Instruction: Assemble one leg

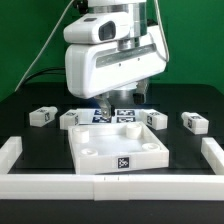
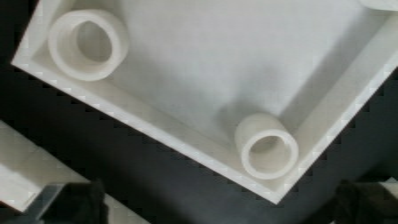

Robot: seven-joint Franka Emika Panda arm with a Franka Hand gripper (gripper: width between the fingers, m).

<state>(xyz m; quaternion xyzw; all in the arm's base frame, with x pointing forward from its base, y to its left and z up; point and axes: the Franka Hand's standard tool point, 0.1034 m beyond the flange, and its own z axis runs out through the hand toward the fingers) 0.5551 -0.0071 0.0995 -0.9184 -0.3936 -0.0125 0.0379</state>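
Several small white legs with tags lie on the black table: two toward the exterior view's left and two toward its right. The large white square tray lies in the middle. My gripper hangs low over the tray's far edge, between the inner legs. In the wrist view the tray fills the picture with two round corner sockets. My gripper is open and empty, its dark fingertips wide apart on either side of a tray corner. No leg shows for certain in the wrist view.
Long white border bars run along the exterior view's left, front and right. The marker board lies just behind the tray, partly hidden by my gripper. A white edge shows beside the tray in the wrist view.
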